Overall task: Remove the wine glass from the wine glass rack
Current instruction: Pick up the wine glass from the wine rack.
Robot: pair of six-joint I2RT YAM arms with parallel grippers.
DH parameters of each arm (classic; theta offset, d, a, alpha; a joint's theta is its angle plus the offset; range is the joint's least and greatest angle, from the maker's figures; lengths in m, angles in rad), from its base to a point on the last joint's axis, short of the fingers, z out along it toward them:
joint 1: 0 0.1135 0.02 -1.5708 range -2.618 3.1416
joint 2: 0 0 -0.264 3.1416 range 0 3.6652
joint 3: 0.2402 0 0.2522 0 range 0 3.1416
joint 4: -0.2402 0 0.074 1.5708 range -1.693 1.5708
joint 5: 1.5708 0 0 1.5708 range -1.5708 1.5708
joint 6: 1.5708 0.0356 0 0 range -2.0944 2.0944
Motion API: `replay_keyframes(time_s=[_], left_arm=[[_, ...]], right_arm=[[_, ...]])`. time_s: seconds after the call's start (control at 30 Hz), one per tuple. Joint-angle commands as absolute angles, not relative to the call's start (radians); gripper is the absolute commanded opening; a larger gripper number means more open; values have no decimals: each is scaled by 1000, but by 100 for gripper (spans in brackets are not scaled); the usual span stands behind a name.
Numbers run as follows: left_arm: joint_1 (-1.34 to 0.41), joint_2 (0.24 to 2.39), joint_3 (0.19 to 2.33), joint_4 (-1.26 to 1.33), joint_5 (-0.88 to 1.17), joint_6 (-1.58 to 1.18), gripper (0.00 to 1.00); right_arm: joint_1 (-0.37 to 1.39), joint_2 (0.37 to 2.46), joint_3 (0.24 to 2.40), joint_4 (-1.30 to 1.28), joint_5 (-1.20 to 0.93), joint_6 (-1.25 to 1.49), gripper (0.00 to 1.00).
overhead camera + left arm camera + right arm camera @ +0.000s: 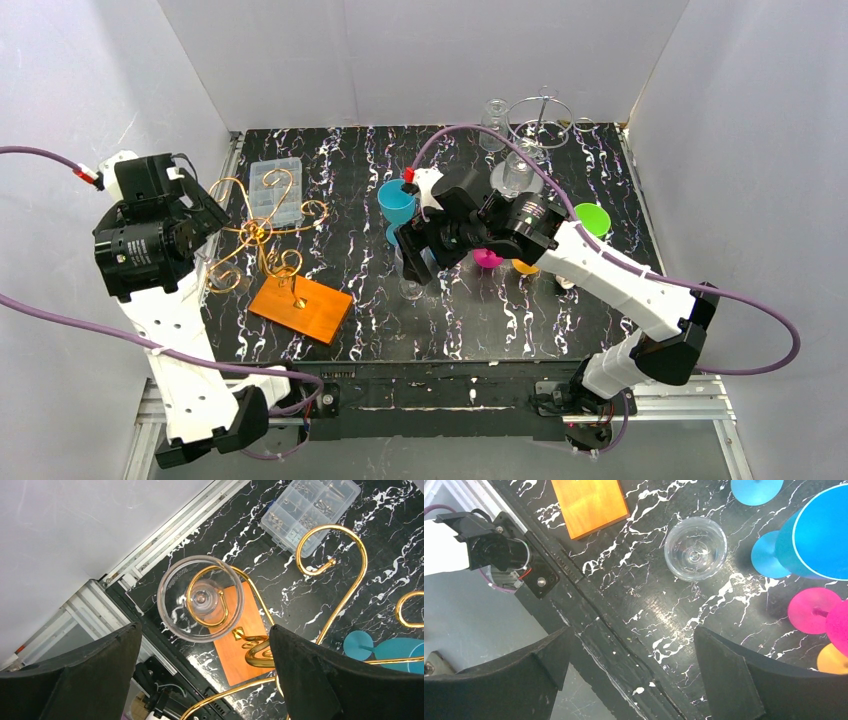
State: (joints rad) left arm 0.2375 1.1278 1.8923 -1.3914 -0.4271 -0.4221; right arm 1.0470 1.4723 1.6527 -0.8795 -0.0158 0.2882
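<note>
1. Top external view:
   - The wine glass rack (262, 235) is gold scrollwork rising from an orange base (300, 308).
   - The left gripper (205, 215) sits just left of the rack, level with the scrolls. Its jaw state cannot be read from this angle.
   - The right gripper (412, 255) is well to the right of the rack, above a clear glass (410, 290) standing on the table (600, 330).
   - A plastic box (275, 190) lies just behind the rack.
   - The hanging wine glass cannot be made out in this view.

2. Left wrist view:
   - The wine glass (200, 597) is on the rack, with a gold curl looped around its centre. It is seen end-on against the orange base.
   - The left gripper (204, 630) has its jaws spread wide. One finger (90, 675) lies to each side of the glass, and neither touches it.

3. Right wrist view:
   - The right gripper (629, 640) has its jaws parted, with only bare table between them.
   - The clear glass stands upright to the right of the rack's orange base, apart from it.
   - A blue goblet (819, 535) stands farther right of the rack.
   - A pink foot (814, 610) is near the goblet.
</note>
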Motion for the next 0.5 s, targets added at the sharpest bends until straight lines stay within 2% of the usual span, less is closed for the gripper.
replay_keyframes(time_s=[0.0, 0.17, 0.47], left_arm=[[281, 1135, 1872, -1363, -369, -408, 98], [389, 1098, 1750, -1304, -302, -400, 98], [428, 1060, 1699, -1233, -281, -377, 98]], right_arm=[[1045, 1431, 1652, -842, -50, 278, 98], [1045, 1436, 1654, -845, -62, 278, 98], [1045, 1477, 1749, -926, 30, 278, 99]])
